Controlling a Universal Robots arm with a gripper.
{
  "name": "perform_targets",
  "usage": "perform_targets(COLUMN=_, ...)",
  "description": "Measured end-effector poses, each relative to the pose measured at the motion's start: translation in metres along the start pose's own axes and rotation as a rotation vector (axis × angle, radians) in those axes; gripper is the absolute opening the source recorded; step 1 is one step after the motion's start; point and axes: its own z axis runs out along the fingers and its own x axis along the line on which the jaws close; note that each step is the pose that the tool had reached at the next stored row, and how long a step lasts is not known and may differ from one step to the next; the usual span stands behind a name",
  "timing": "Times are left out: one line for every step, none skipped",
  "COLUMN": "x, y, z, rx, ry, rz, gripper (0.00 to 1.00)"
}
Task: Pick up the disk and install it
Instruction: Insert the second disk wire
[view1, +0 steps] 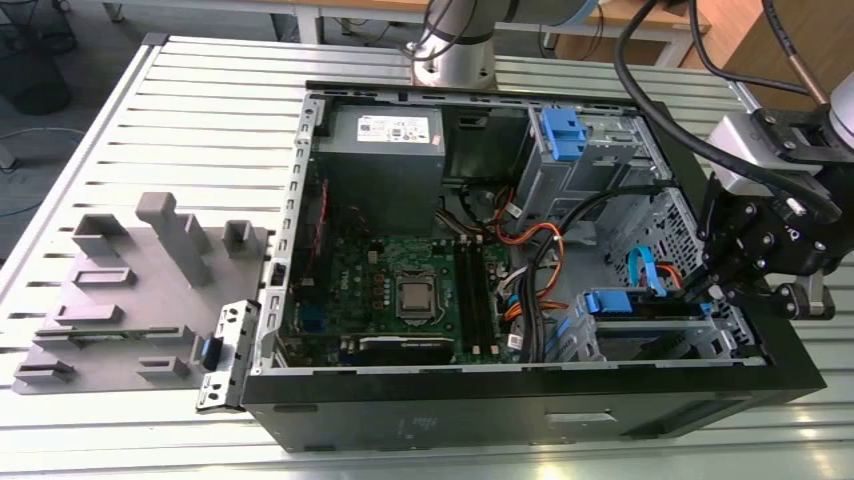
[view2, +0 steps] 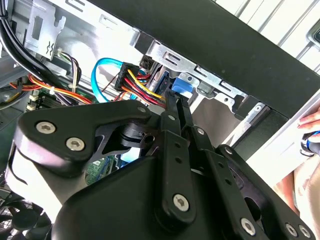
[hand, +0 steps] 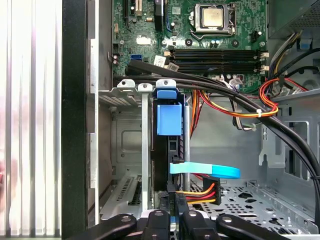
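First wrist view: claw (hand: 172, 216) clenched on slotted disk (hand: 169, 120); second wrist view: person's hand (view2: 311, 120).

The disk (hand: 169, 120) stands edge-on inside the case (view1: 534, 405), its face hidden between bay walls (hand: 145, 150); the gripper (hand: 173, 217) at it runs off the first wrist view's edge. Outside the case, a hand (view2: 312, 120) is cut off too.

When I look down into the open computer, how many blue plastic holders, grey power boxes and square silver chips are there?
Blue plastic drive brackets: 2
Power supply: 1
Processor chip: 1
Total: 4
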Motion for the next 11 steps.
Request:
perform_targets(x=0.0, y=0.0, z=0.0, rx=0.0, ry=0.0, rz=0.0, gripper=0.17)
perform_targets(x=0.0, y=0.0, z=0.0, rx=0.0, ry=0.0, rz=0.0, gripper=0.17)
perform_targets(x=0.0, y=0.0001, z=0.0, rx=0.0, ry=0.0, rz=0.0, gripper=0.24)
perform_targets(x=0.0, y=0.0002, z=0.0, rx=0.0, ry=0.0, rz=0.0, gripper=0.24)
perform_targets(x=0.0, y=0.0003, z=0.0001, rx=0.0, ry=0.0, rz=0.0, gripper=0.24)
perform_targets(x=0.0, y=0.0003, z=0.0005, rx=0.0, ry=-0.0001, rz=0.0, gripper=0.24)
perform_targets(x=0.0, y=0.0003, z=0.0013, rx=0.0, ry=0.0, rz=0.0, gripper=0.24)
perform_targets(x=0.0001, y=0.0003, z=0.0023, rx=0.0, ry=0.0005, rz=0.0, gripper=0.24)
perform_targets(x=0.0001, y=0.0003, z=0.0032, rx=0.0, ry=0.001, rz=0.0, gripper=0.24)
perform_targets(x=0.0001, y=0.0003, z=0.004, rx=0.0, ry=0.0014, rz=0.0, gripper=0.24)
perform_targets(x=0.0, y=0.0003, z=0.0043, rx=0.0, ry=0.0016, rz=0.0, gripper=0.24)
